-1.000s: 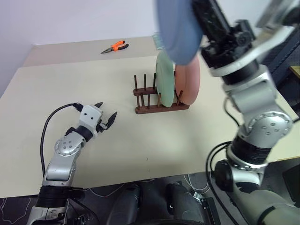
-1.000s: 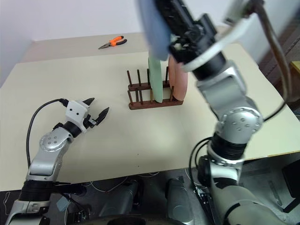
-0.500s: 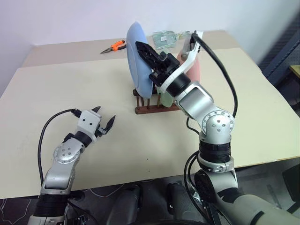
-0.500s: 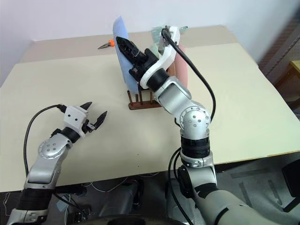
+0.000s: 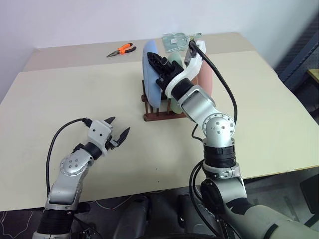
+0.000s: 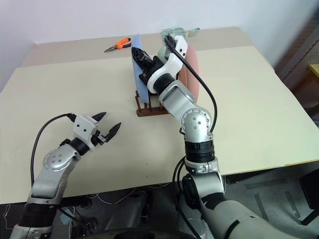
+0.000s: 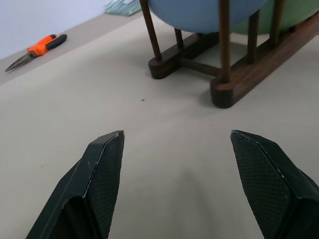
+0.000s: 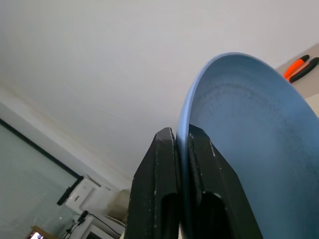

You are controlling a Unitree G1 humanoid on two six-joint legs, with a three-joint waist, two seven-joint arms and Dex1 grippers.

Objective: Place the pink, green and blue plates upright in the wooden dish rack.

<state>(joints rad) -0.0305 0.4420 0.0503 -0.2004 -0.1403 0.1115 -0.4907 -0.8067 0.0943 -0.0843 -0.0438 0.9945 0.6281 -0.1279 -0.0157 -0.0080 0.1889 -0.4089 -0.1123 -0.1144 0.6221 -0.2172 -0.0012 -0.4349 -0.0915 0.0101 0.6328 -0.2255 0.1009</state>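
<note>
1. Right wrist view: right gripper (image 8: 182,144) pinches the blue plate (image 8: 249,129) by its rim.
2. Upper centre, the blue plate stands in the wooden dish rack (image 5: 169,115), beside the green plate (image 5: 175,60) and pink plate (image 5: 205,74).
3. Lower left, left gripper (image 5: 118,133) hangs spread, empty.

Left arm: low over the table, left gripper (image 5: 115,135) level, fingers spread wide, empty. Right arm: reaching forward, right gripper (image 8: 181,141) pinching the blue plate (image 5: 151,74) rim.

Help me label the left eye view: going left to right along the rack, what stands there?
blue plate held by the right gripper → green plate → pink plate, all in the wooden dish rack.
</note>
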